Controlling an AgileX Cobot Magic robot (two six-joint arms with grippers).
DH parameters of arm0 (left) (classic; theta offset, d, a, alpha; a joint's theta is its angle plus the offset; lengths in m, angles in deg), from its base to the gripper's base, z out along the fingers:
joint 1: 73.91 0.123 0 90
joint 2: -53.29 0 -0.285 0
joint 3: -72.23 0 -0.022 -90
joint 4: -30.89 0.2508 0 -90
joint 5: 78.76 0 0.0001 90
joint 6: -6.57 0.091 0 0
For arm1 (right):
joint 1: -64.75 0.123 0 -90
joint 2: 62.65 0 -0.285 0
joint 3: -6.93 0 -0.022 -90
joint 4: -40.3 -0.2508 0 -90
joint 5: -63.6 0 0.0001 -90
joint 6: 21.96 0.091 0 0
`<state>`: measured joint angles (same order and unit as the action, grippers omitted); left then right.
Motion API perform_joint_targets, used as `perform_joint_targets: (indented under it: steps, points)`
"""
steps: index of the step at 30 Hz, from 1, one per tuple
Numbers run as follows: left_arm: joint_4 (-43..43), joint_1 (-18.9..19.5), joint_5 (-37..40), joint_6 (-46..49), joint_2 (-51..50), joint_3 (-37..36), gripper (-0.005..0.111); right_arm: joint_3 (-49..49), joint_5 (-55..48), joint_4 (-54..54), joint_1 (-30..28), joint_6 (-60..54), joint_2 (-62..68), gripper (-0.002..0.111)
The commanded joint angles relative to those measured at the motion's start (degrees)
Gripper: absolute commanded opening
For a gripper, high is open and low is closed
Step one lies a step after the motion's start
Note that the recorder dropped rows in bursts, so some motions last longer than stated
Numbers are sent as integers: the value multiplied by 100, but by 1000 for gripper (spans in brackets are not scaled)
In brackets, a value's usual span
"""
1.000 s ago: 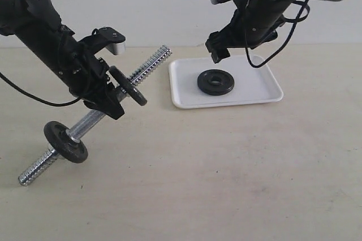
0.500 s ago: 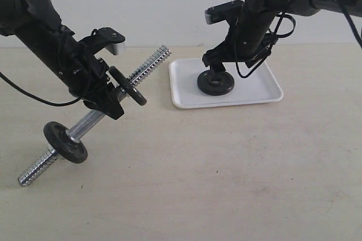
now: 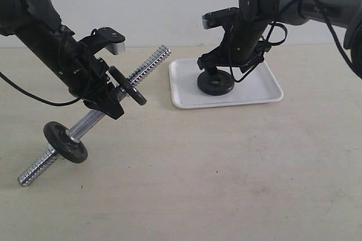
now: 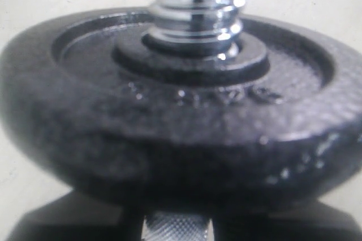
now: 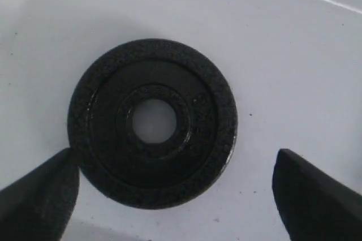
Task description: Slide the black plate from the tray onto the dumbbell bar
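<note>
Bearing blurred lettering, 1 disc (image 4: 169, 139) rings dumbbell bar (image 4: 195, 3).

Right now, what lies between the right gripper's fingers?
Only the black plate, flat on the tray, lies between the fingers of the open right gripper. The right wrist view shows this.

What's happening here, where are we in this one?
The left end effector holds the dumbbell bar tilted, with two discs on it. The right end effector is open, down over the black plate lying flat in the tray, a finger on each side. The plate isn't gripped yet.
</note>
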<state>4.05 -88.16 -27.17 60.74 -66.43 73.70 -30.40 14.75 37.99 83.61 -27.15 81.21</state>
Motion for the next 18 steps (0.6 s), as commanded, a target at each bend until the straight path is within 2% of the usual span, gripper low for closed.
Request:
perform_joint_targets:
  steps: [1, 18]
  points:
    - [-501, -2, -61, -101, 356, 155, 4, -36, 170, -75, -5, 34, 39, 82]
    - [-501, -2, -82, -183, 356, 155, 4, -61, 868, -323, -5, 83, 126, 82]
